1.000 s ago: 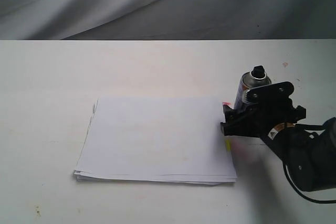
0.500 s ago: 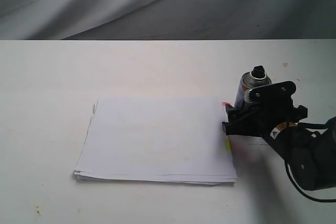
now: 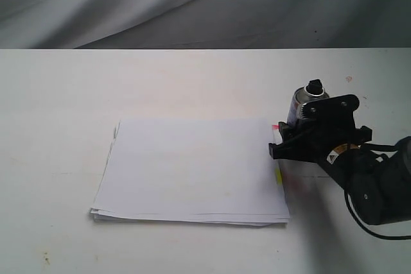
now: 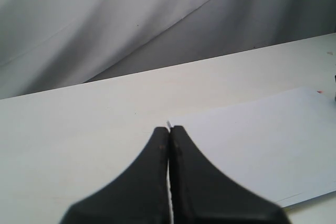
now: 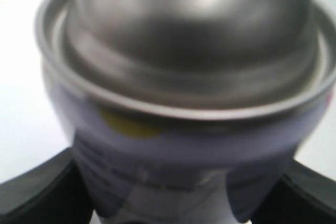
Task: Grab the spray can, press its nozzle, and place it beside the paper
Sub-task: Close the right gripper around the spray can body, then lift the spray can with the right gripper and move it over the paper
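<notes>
item: spray can [image 3: 298,106], silver-grey, upright, towards the tabletop [image 3: 192,75] edge that lies on the right in the exterior view, about midway between the far and near edges; its base is hidden, so contact with the tabletop cannot be told. nozzle [image 3: 314,86]: small, black, on top of the domed shoulder, nothing touching it. right gripper [image 3: 290,138]: black, jaws closed on the can's body from both sides, below the shoulder; the right wrist view shows the dome and a dark finger [image 5: 37,195] pressed to each flank. paper [image 3: 192,168]: white stack lying flat at the middle of the tabletop, nearer the near edge, its edge just beside the can; pink tab [image 3: 275,126] and yellow tab [image 3: 279,175] on that edge. left gripper [image 4: 169,141]: jaws closed together, holding nothing, above the tabletop near a corner of the paper. backdrop [image 3: 128,4]: grey cloth beyond the far edge.
</notes>
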